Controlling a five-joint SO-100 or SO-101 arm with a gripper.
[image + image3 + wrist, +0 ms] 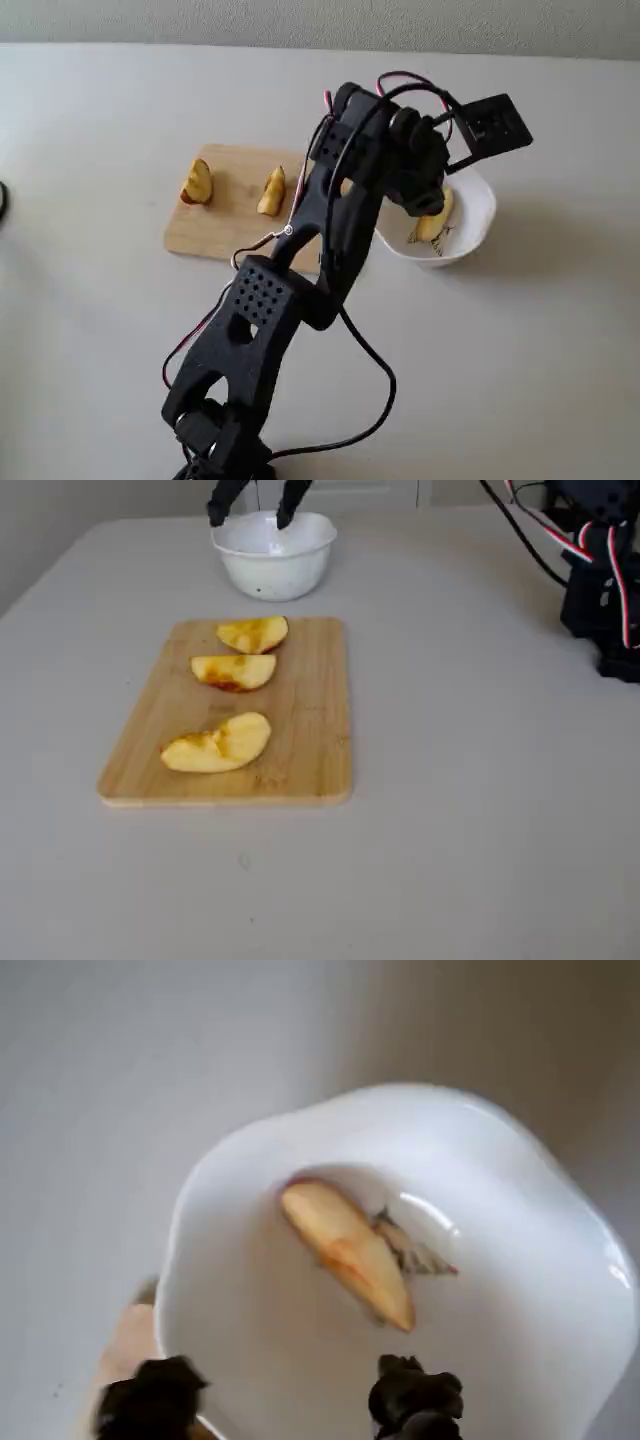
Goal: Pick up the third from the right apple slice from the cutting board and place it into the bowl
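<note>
The table [480, 810] is pale and plain, and I take the bowl [300, 570] as my landmark for everything on it. Just beside the bowl lies the board [320, 710]; in a fixed view it stretches away from the bowl toward the camera, and three other slices [232, 670] rest on it in a row, one near the bowl's side, one in the middle, one at the far end from the bowl. In the other fixed view my arm [330, 230] crosses over the board's end nearest the bowl and hides part of it, so I see only two of those slices there. My claw [290, 1400] hangs directly above the bowl with its jaws spread apart and nothing between them; in the wrist view the two dark fingertips [415, 1392] sit at the lower edge of the picture, over the bowl's near rim. The slice [347, 1252] lies inside the bowl, on its bottom, touching the small butterfly mark [412, 1250]. I judge the task to be all but finished: the slice is off the board and in the bowl, released. What seems left for me is only to lift clear of the bowl without clipping its rim.
</note>
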